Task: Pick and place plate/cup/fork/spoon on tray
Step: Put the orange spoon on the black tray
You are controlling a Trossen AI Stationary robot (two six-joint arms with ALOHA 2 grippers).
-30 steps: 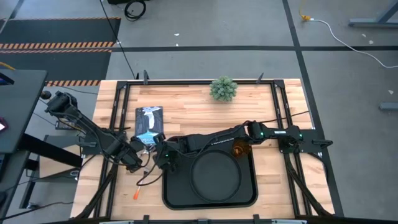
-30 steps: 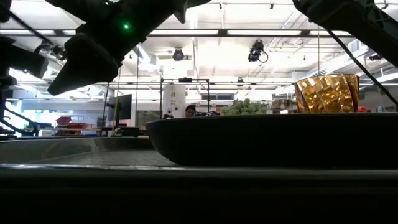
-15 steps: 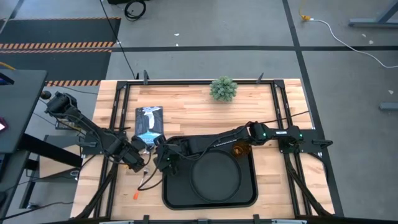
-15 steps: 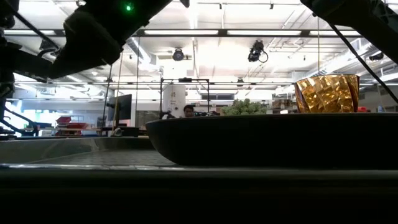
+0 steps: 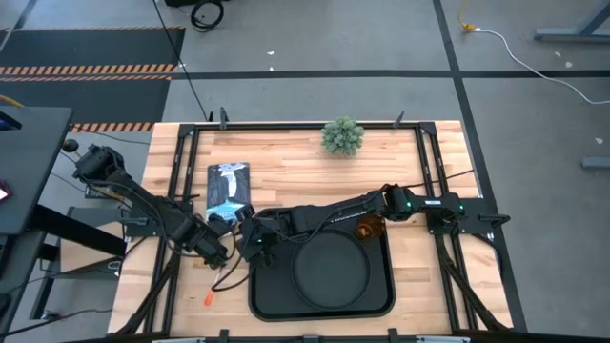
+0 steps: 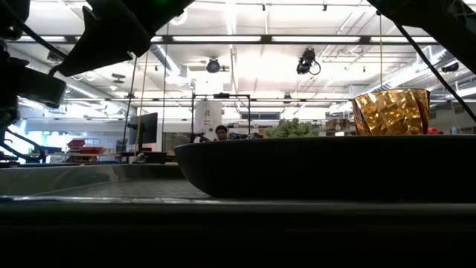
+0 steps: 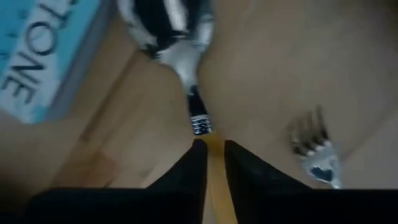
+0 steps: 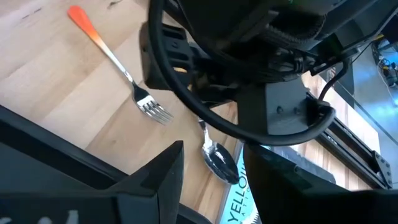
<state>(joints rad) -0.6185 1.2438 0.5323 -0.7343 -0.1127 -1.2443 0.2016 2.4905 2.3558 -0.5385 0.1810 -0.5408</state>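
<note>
My left gripper (image 5: 217,253) is left of the black tray (image 5: 257,305) and is opening around the spoon's handle. The spoon's silver bowl (image 7: 168,25) points toward the blue package. The fork (image 8: 124,71) lies flat on the wood beside it, its orange handle end (image 5: 209,297) toward the near edge. My right gripper (image 5: 255,246) hovers open and empty over the tray's far left corner, close to my left gripper. The round black plate (image 5: 329,267) rests on the tray. The amber cup (image 5: 370,229) stands at the tray's far right corner. My left gripper's two fingers are opening on either side of the spoon's orange handle (image 7: 215,163), just behind the black-and-white band at the neck. The fingers (image 7: 196,163) point nearly straight down, with the handle between their tips. The bowl sticks out ahead of the fingertips. I cannot tell whether the bowl is clear of the table.
A blue package (image 5: 229,188) lies on the wood just beyond the two grippers. A small green plant (image 5: 343,135) stands at the far edge. In the low view the plate (image 6: 320,167) and the cup (image 6: 390,112) fill the foreground. A person (image 6: 221,132) shows far behind.
My left gripper has moved a little toward the near edge and the tray. My right gripper has risen above the tray's far left corner, staying over the same spot. The plate and the cup have kept still.
</note>
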